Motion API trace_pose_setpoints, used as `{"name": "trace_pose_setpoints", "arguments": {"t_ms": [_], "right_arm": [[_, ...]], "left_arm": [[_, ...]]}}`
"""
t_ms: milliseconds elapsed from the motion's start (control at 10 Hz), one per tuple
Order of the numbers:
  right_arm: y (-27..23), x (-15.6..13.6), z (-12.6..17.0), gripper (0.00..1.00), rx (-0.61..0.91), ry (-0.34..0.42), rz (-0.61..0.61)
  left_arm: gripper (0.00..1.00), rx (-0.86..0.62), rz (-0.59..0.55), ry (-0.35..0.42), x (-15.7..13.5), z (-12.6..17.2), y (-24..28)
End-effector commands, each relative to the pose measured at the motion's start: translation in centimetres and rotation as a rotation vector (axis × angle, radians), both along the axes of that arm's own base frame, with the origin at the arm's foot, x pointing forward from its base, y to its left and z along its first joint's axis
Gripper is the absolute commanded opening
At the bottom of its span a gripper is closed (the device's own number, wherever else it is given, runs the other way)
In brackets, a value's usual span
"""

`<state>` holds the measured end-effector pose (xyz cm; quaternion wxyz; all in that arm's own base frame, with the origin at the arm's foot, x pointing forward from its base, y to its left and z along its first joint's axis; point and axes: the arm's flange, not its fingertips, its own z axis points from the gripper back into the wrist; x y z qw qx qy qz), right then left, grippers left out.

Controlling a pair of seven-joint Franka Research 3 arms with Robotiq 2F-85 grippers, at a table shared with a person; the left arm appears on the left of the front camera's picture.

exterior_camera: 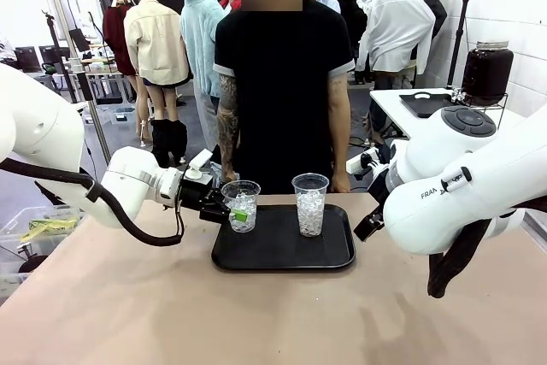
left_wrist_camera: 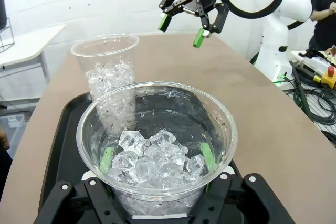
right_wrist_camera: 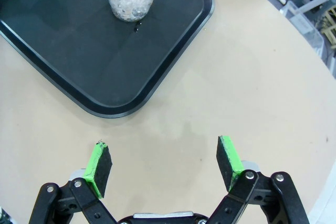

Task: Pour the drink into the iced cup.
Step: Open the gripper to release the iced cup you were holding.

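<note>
Iced cup (left_wrist_camera: 157, 145), clear plastic with cubes in its lower part, is clamped between the left gripper's (exterior_camera: 232, 211) green pads, at the left end of the black tray (exterior_camera: 282, 256). Just beside it on the tray stands a second cup (exterior_camera: 309, 204), packed with ice. The right gripper (right_wrist_camera: 165, 163) hangs spread wide over bare table (right_wrist_camera: 252, 77) near the tray's corner. A person (exterior_camera: 282, 83) stands at the far edge. The drink (exterior_camera: 487, 79) is probably the dark liquid in the jar (exterior_camera: 491, 45) far right.

White arms (exterior_camera: 461, 185), black end effectors (right_wrist_camera: 161, 146) (left_wrist_camera: 157, 157)
</note>
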<state>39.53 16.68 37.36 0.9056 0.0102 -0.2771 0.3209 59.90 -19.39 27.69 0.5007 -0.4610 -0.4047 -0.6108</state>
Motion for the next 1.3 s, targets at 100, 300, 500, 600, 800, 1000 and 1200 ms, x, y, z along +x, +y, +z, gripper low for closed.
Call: {"name": "trace_pose_setpoints", "arguments": {"t_ms": [100,300,500,600,800,1000,1200], "right_arm": [[0.0,0.0,0.0,1.0,0.001,0.001,0.0],[0.0,0.0,0.0,1.0,0.001,0.001,0.0],[0.0,0.0,0.0,1.0,0.001,0.001,0.0],[0.0,0.0,0.0,1.0,0.001,0.001,0.0],[0.0,0.0,0.0,1.0,0.001,0.001,0.0],[0.0,0.0,0.0,1.0,0.001,0.001,0.0],[0.0,0.0,0.0,1.0,0.001,0.001,0.0]], "left_arm": [[0.76,0.012,0.061,-0.073,2.6,2.4,-0.1],[0.76,0.035,0.118,-0.101,6.3,5.4,0.6],[0.76,0.03,0.158,-0.135,9.5,8.4,1.7],[0.76,0.002,0.16,-0.116,11.3,9.5,2.1],[0.76,-0.03,0.174,-0.116,13.2,10.2,2.6],[0.76,-0.047,0.17,-0.134,13.4,10.4,2.8],[0.76,-0.057,0.168,-0.14,13.2,10.4,3.2]]}}
